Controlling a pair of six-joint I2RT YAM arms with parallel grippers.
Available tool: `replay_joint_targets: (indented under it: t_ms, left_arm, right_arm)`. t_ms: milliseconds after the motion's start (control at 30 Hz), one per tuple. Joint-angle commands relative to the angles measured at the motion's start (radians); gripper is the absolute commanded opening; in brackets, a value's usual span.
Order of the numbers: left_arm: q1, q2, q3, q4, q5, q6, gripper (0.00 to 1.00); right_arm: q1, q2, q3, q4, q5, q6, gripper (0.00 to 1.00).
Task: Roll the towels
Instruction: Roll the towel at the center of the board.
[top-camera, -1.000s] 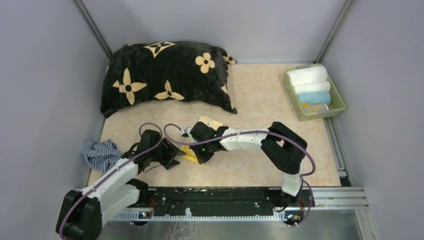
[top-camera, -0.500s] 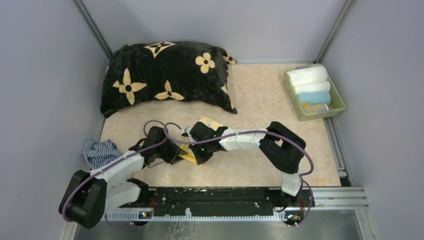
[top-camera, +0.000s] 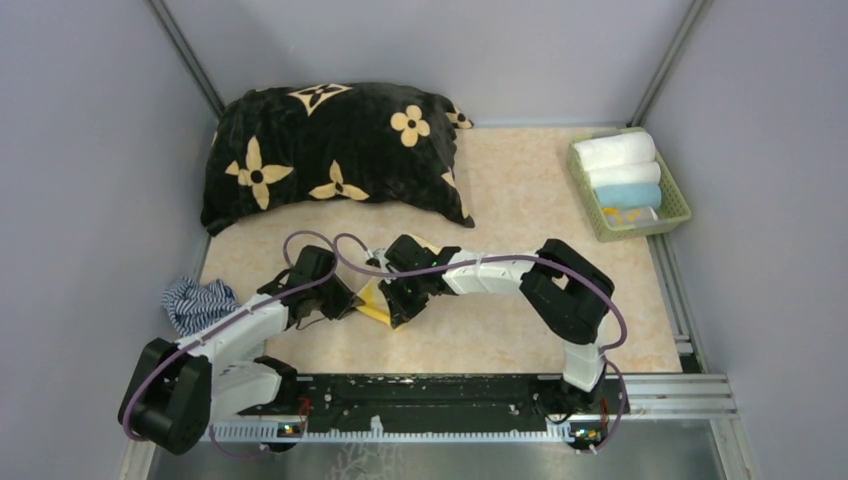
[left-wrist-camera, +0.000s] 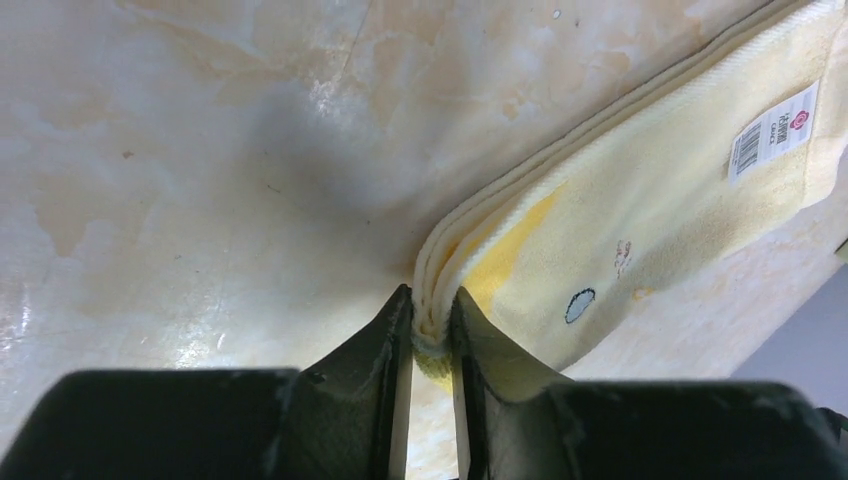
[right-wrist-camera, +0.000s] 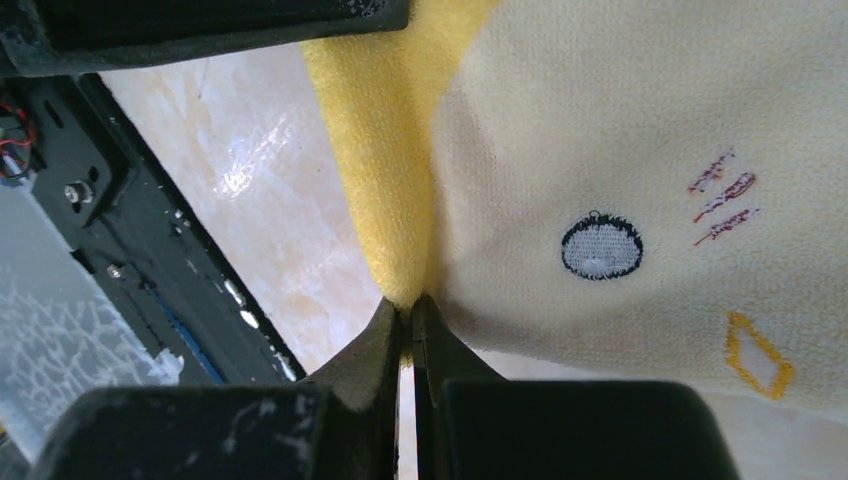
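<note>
Left wrist view: the left gripper (left-wrist-camera: 432, 322), wider a second before, had pinched a corner of the yellow towel (left-wrist-camera: 640, 210) by the desk (top-camera: 520, 200) near edge. The right gripper (right-wrist-camera: 408, 322) clamped another edge, so rolling could probably start.

I see towel (top-camera: 374, 303) mid-worktop (top-camera: 520, 200), fwd of the arm bases. L tool (left-wrist-camera: 432, 310) at its left end, R tool (right-wrist-camera: 408, 315) on its near edge. Both touch it, tools close together. Far-left corner: cushion (top-camera: 330, 150), behind towel. Far-right, well apart: basket (top-camera: 680, 205) w/ rolled towels (top-camera: 622, 172) in it, side by side. Loose cloth (top-camera: 200, 305) at left edge, beside L arm.
</note>
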Motion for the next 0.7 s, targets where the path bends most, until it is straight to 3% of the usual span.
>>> replay_joint_targets:
  t_ms: [0,367,667]
  left_arm:
    - [-0.002,0.005,0.048,-0.047,-0.062,0.047,0.27]
    - [0.004,0.009,0.142,-0.135,-0.094,0.158,0.53]
    - [0.029,-0.119,0.155,-0.29,-0.094,0.234,0.61]
  right_arm:
    - [-0.038,-0.016,0.004,0.048,-0.137,0.021,0.0]
    - [-0.144,0.069,-0.006,0.123,-0.414,0.098,0.0]
    - [-0.228,0.139,-0.029,0.191,-0.532,0.155,0.0]
